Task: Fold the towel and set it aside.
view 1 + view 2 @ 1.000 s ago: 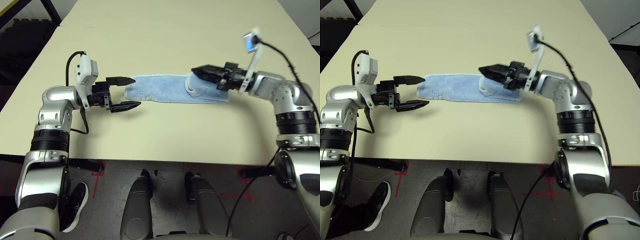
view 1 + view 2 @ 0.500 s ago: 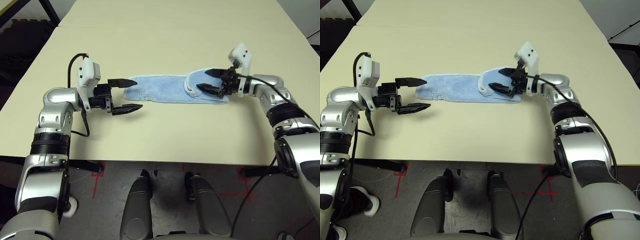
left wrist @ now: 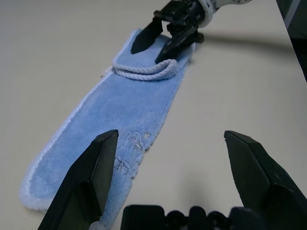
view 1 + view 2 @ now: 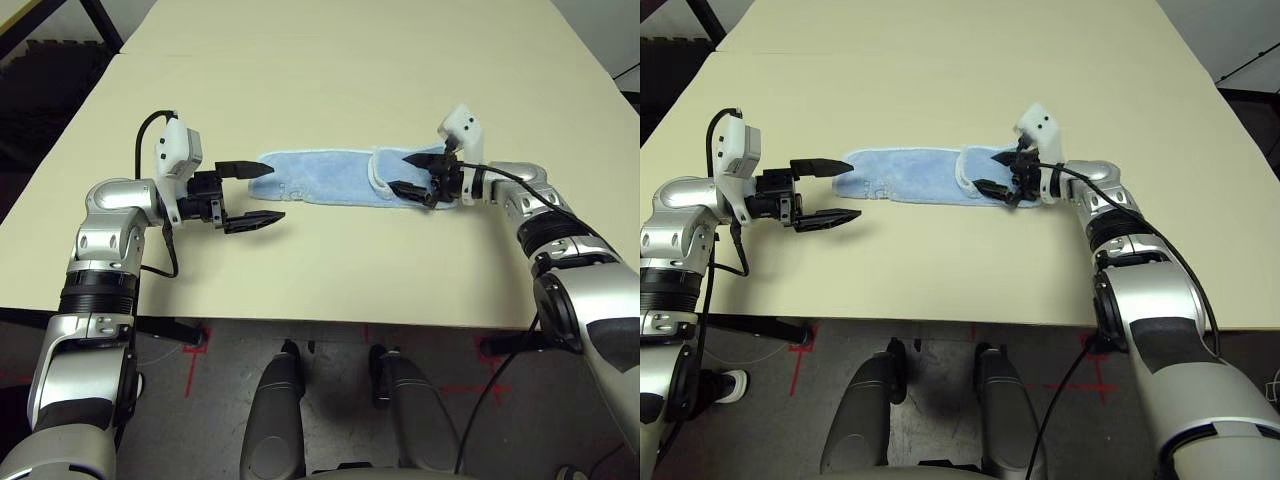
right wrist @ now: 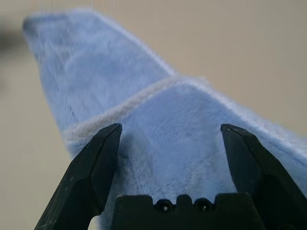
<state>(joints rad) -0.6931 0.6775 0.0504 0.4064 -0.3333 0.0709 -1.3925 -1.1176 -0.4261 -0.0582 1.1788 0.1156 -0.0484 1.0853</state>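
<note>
towel: light blue terry strip (image 4: 330,178) lying flat on the tabletop, stretched from the robot's left to its right, nearer the near edge than the far edge and about midway between the left and right edges.
towel fold: the right end is turned back over the strip, and its white stitched edging (image 4: 377,170) curves across the cloth there.
towel marking: small dark lettering (image 3: 128,152) sits near the left end, close to the long edge that faces the near edge of the tabletop; too small to read.
left end effector: (image 4: 254,193) fingers spread wide, pointing toward the right along the strip; the farther fingertip (image 4: 257,167) sits at the left end of the towel and the nearer one is over bare tabletop just off the towel's near edge; whether either touches the cloth cannot be told.
right end effector: (image 4: 405,173) fingers spread wide, pointing toward the left, low over the folded-back right end; in the right wrist view the blue pile lies between the two fingers (image 5: 96,163); the fingers are not pressed on it.
tabletop: pale cream surface (image 4: 330,70), bare apart from the towel; a seam runs across it near the far left corner.
floor: grey, with red tape marks (image 4: 196,345) below the near edge.
</note>
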